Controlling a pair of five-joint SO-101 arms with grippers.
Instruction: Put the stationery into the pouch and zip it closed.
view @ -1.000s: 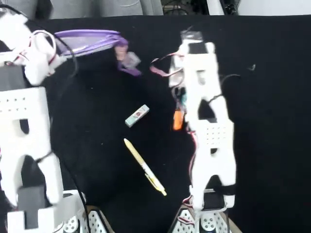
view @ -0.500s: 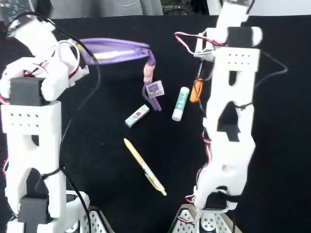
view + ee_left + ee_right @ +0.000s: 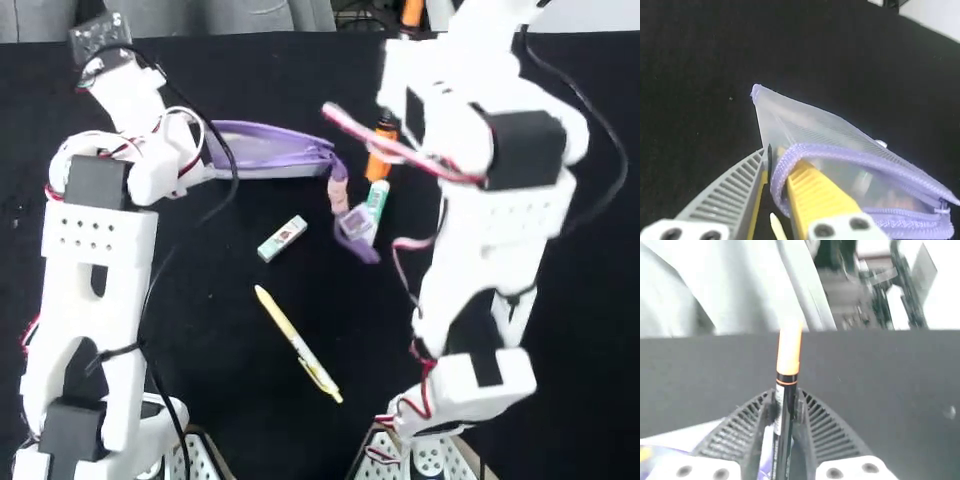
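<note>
My left gripper (image 3: 205, 150) is shut on the end of the purple mesh pouch (image 3: 270, 150), which lies across the back of the table. In the left wrist view the grey and yellow fingers (image 3: 815, 195) pinch the pouch (image 3: 840, 150) by its zipper edge. My right gripper (image 3: 785, 400) is shut on an orange-capped marker (image 3: 789, 350), held high by the pouch's other end; the marker (image 3: 378, 160) shows orange there. A green-and-white glue stick (image 3: 376, 200), a small eraser (image 3: 282, 238) and a yellow pen (image 3: 298, 345) lie on the black table.
The pouch's purple strap and tag (image 3: 352, 225) trail down beside the glue stick. The right arm's white body (image 3: 490, 220) towers over the table's right half. A grey curtain and clutter stand behind the table's far edge (image 3: 880, 335).
The left arm has dragged the pouch to the right and nearer. The right arm has risen and swung back with the marker, uncovering the glue stick.
</note>
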